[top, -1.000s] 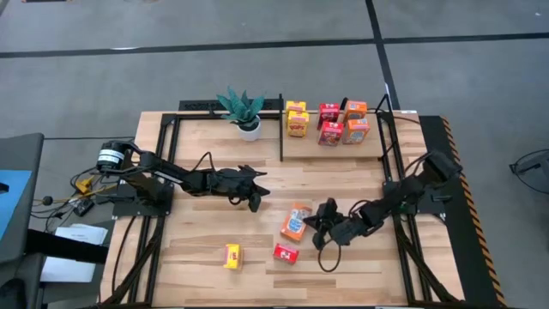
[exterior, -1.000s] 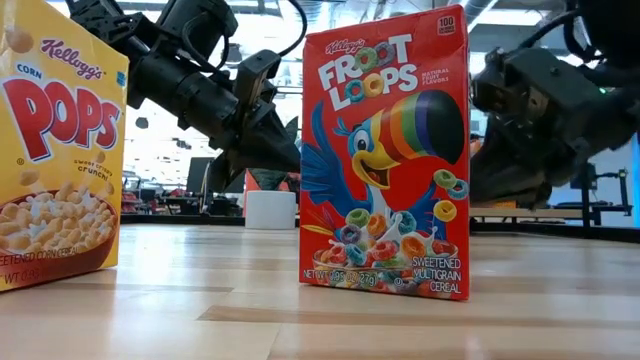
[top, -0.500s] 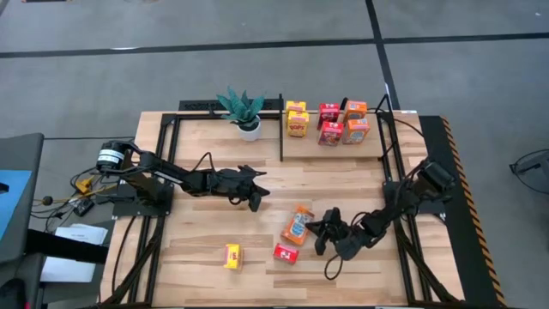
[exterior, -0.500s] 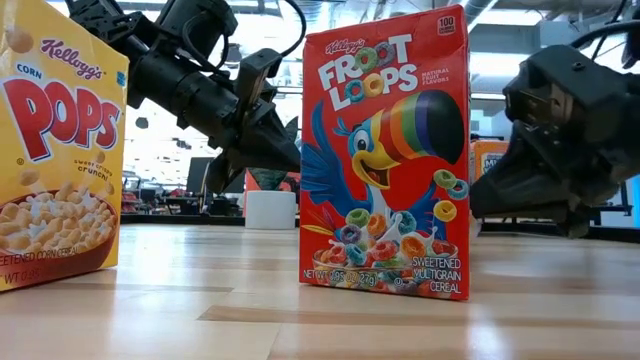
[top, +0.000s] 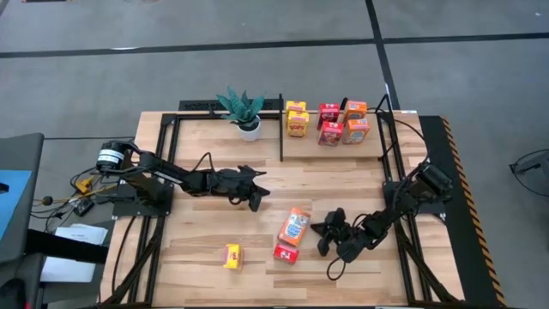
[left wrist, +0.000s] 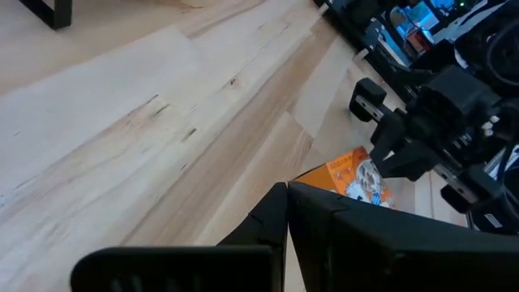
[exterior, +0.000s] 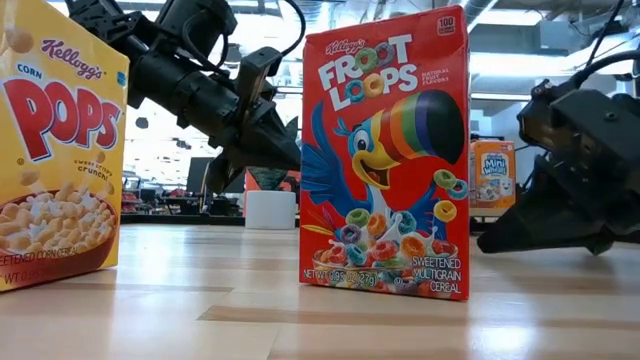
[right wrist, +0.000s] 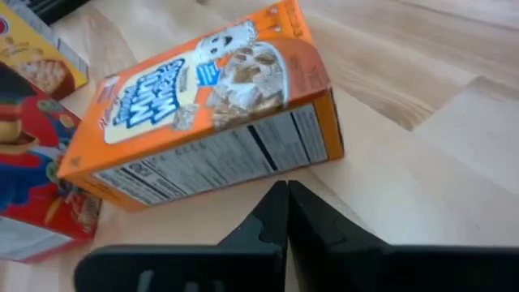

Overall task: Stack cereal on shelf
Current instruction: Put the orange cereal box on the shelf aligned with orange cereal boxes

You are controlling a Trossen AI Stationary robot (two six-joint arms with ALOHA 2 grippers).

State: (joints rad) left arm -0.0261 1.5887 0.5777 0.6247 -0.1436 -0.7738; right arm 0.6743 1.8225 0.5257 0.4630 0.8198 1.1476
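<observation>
The left arm [top: 184, 180] reaches out from its base at the left side of the worktop toward the middle, low and nearly flat, and the left gripper [top: 255, 202] at its end has its jaws pressed tight together with nothing between them. The right arm [top: 403, 206] comes in from the right side, bends down and stretches toward the front middle. The right gripper [top: 325, 239] sits low over the worktop, jaws together and empty.
</observation>
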